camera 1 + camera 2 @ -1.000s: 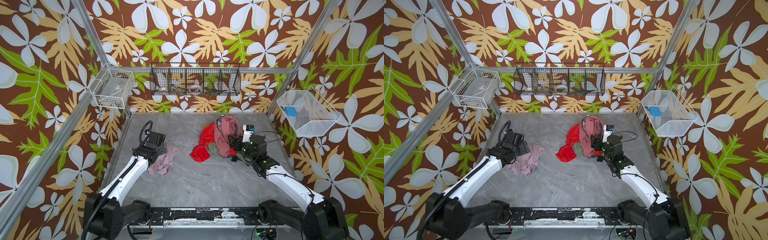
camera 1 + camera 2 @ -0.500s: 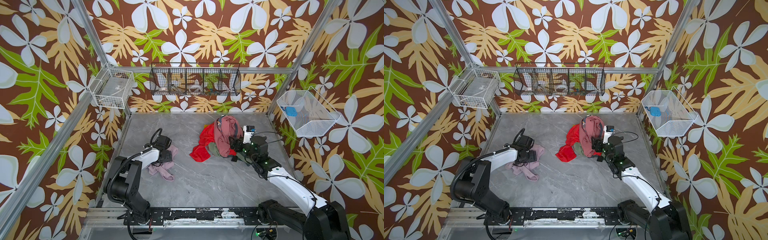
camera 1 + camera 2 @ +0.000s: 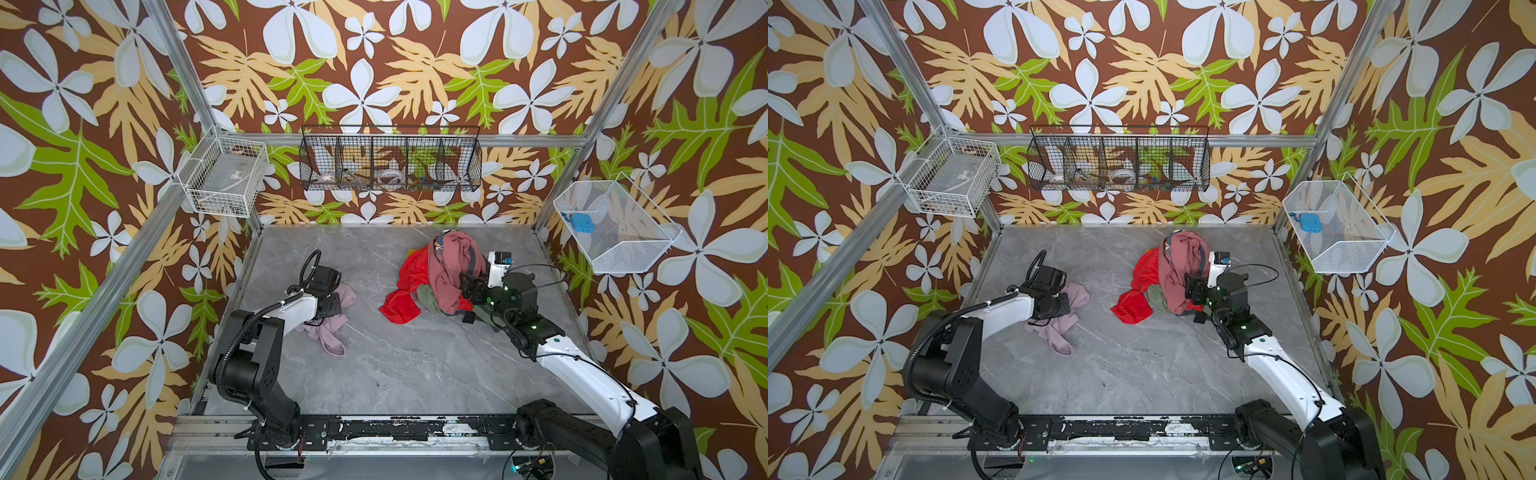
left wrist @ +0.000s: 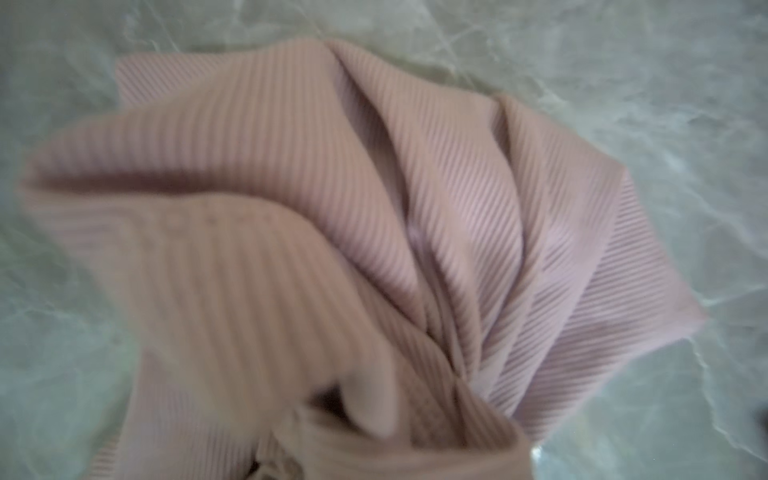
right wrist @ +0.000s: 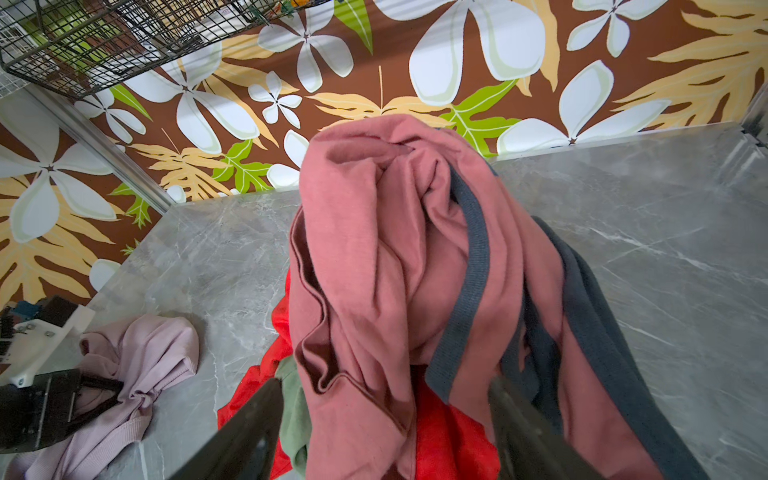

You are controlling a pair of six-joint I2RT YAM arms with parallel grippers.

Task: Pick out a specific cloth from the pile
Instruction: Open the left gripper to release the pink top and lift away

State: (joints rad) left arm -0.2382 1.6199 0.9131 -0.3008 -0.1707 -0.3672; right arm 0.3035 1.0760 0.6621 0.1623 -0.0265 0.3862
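On the left half of the grey table (image 3: 415,365), the left gripper (image 5: 124,395) is now shut tight on the cloth (image 3: 330,338). A second ago its jaws are spread wide over that same spot. Seen from the right wrist, its two dark fingers (image 5: 99,384) meet on a gathered knot of pale lilac fabric, and creases fan out from the pinch. From the left wrist, the ribbed cloth (image 4: 291,228) fills the view, its folds drawing together toward the grip. The left arm has also folded back nearer its base than a second ago.

The cloth lies on the table, bunched under the gripper with a tail trailing toward the front edge. In both top views it sits well apart from the pile (image 3: 1177,274) and touches none of it.

The right gripper (image 5: 384,382) has not shifted. Its jaws stand wide on either side of the rose top (image 5: 365,270) at the near foot of the pile, closed on nothing.

My reading is that the sorting itself is done, since the wanted cloth is already clear of the heap. The fresh pinch looks like the start of a lift or carry. A thin fold may slip free if only the top layer is caught.
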